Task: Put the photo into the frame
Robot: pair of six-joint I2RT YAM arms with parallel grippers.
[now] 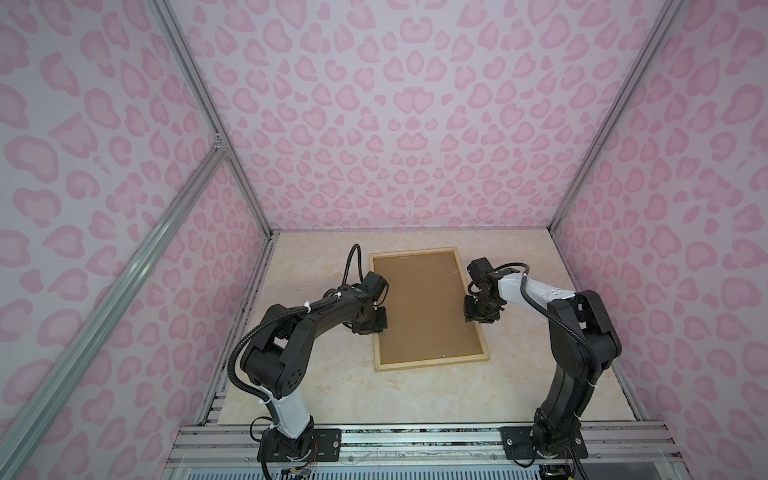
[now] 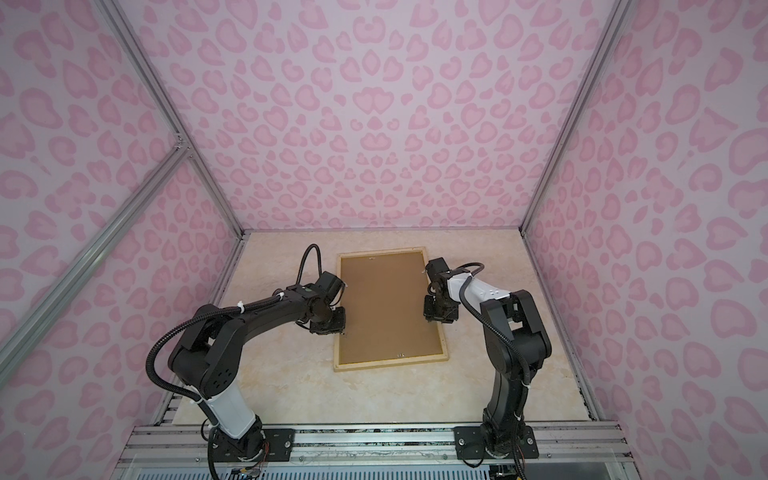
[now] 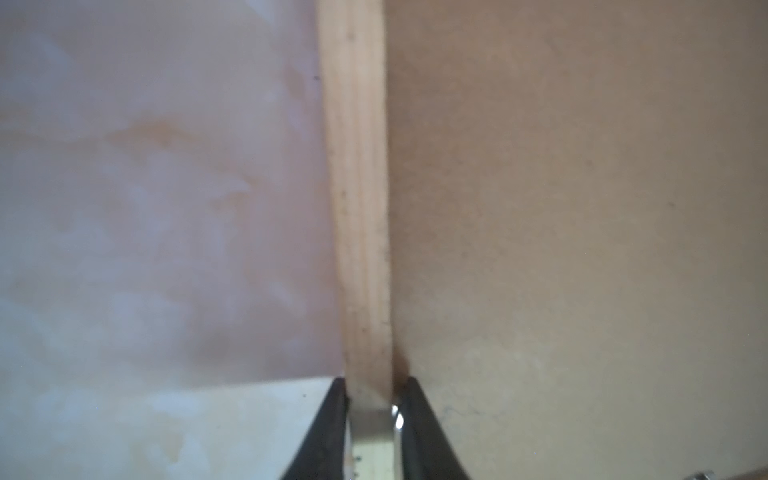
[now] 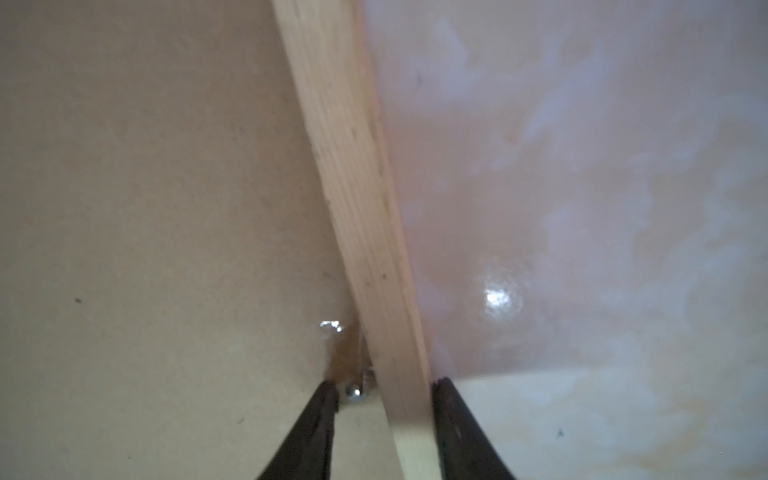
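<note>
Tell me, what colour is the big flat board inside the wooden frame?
Plain brown board, ringed by the pale wood frame. Shows best in a top view.

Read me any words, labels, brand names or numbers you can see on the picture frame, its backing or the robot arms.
No text can be read in any view.
The frame and its brown backing board: bare, no print or label.
Small metal fittings on the board: too small to show any marking.
Left arm's white cover and right arm's white cover: no lettering visible.
</note>
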